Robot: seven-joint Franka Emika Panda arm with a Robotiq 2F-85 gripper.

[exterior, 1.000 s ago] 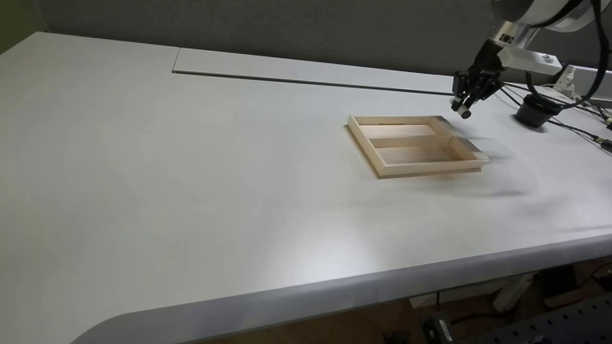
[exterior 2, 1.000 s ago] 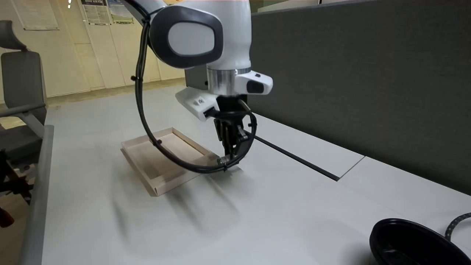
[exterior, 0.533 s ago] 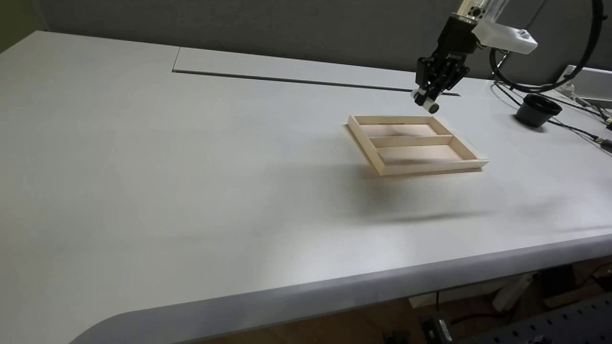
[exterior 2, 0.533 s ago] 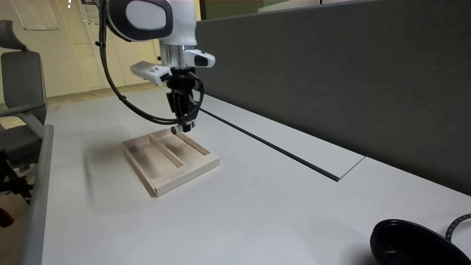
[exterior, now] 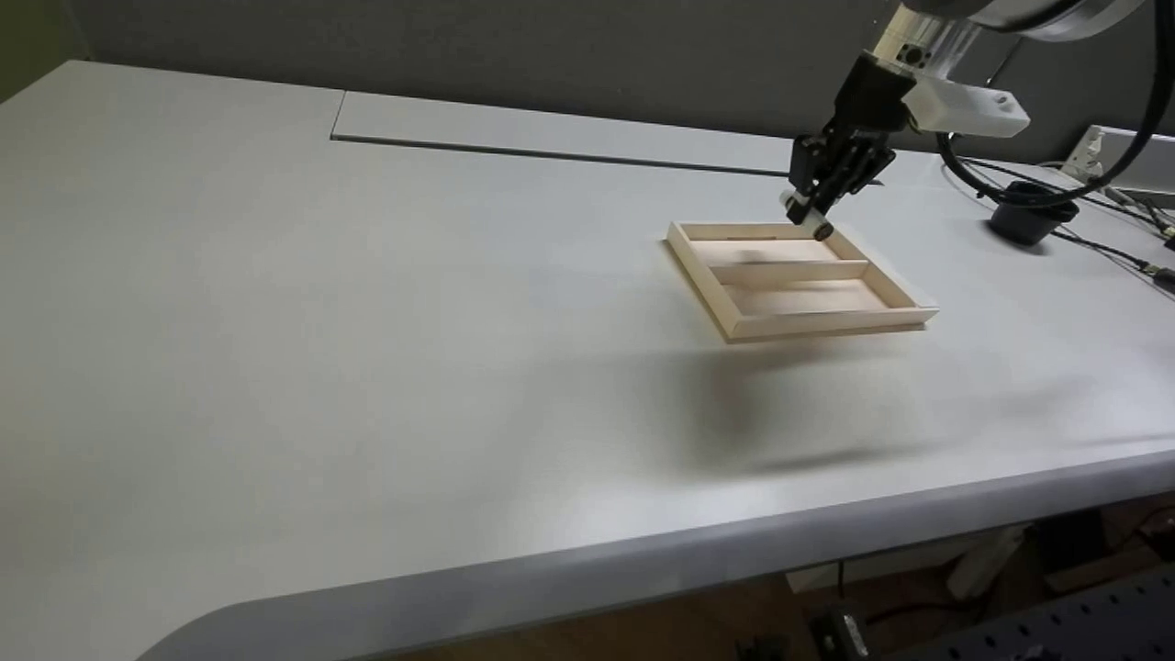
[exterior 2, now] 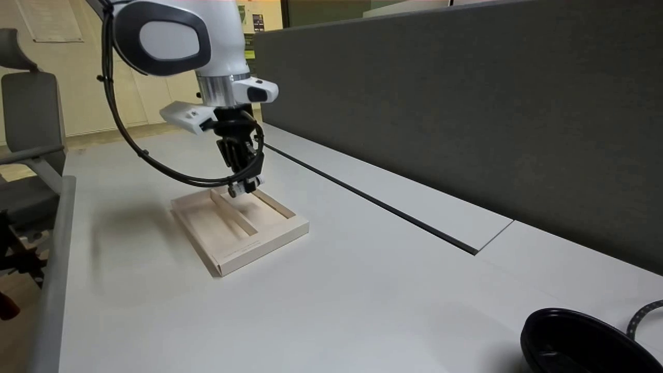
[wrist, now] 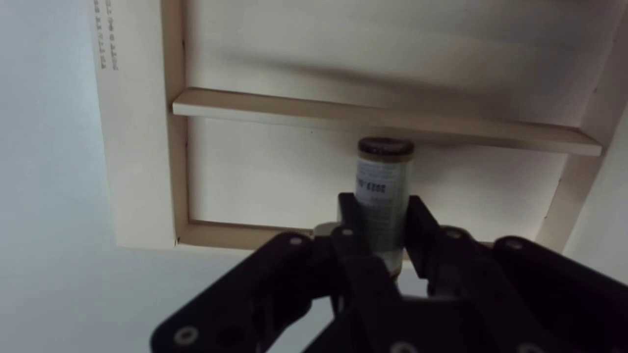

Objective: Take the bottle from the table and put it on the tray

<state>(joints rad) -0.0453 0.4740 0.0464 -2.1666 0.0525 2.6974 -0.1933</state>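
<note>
You have the small bottle (wrist: 384,189) between the fingers (wrist: 422,230) of your gripper (wrist: 381,208), and they are pinching it firmly from its two sides, across the pale label. In the wrist view you can see its dark end pointing to the divider (wrist: 387,120) of the wooden tray (wrist: 140,162). On the label there are digits, which look like 2023, standing upside down; the rest of the print is too small to read. The bottle is held on its side, and in both exterior views it slopes across the fingertips.

About its place: the bottle is in the air over the tray, above the compartment which is nearer to the grey partition (exterior 2: 440,114). In an exterior view a soft shadow (exterior 2: 252,210) lies below it, inside this same compartment. How high the bottle hangs, you cannot judge well from these views.

The tray rests flat on the pale table (exterior: 413,367), and the wide part of its rim carries small printing. Between the tray and the partition, a dark groove (exterior 2: 362,195) runs along the table. The black container (exterior 2: 531,344) stands on the table too, well apart from the tray. Beside the table there is a grey chair (exterior 2: 31,114)
</note>
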